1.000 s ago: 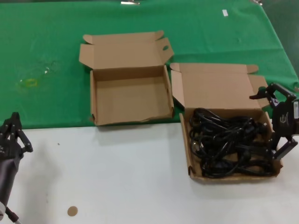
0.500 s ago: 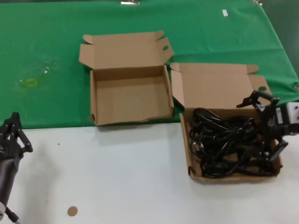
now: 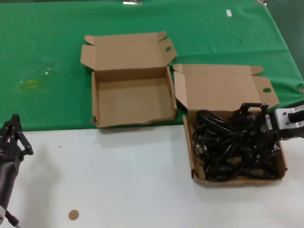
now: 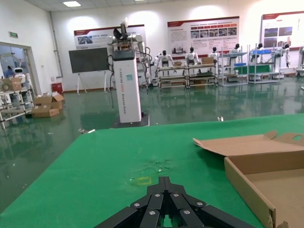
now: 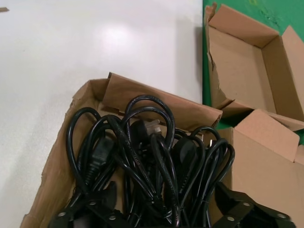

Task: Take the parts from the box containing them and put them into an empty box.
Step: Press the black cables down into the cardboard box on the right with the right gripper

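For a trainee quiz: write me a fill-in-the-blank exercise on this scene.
1. The black cables lie in the box on the robot's ____ side.
2. The other box holds ____.
3. The right end effector is open over the ____.
4. The left end effector waits near the table's ____ edge.

Missing: right; nothing; cables; left

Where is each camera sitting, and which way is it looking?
Head view: up on the head, looking down at the empty box, cables, both arms.
Left wrist view: on the parked left gripper, facing across green cloth into a hall.
Right wrist view: above the open right gripper, looking into the cable box.
Shared: all three show the empty box.
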Tool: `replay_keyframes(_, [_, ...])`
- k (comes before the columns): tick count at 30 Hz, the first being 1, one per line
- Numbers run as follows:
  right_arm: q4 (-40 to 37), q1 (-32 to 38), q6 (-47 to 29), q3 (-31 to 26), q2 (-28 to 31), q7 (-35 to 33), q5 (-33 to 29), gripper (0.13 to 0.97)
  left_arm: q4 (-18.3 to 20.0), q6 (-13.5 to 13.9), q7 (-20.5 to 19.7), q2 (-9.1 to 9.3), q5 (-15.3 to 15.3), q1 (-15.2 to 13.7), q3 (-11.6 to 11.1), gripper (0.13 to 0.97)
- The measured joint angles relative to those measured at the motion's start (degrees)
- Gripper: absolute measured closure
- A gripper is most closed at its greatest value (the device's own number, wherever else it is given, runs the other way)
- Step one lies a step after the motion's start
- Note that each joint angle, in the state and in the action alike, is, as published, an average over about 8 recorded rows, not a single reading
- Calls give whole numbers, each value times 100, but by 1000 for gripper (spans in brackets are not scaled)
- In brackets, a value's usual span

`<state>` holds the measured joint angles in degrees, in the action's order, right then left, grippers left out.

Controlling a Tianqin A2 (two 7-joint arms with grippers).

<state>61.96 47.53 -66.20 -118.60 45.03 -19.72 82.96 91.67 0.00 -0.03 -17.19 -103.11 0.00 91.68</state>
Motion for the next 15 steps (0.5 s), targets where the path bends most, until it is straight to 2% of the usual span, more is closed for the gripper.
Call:
replay_keyframes(2, [-55,31,5,-23,-40,-17,-48,318,0,0,0,0,0,0,0,953])
replay_keyframes(10, [-194,71,15,-72,-117,-62,-172,518,0,0,0,0,1,0,0,953])
replay_keyframes(14, [-201,49,22,-80,-118,-70,-211,518,0,0,0,0,1,0,0,953])
replay_keyframes(15, [-194,42,24,-80,-116,-68,-220,544,0,0,0,0,1,0,0,953])
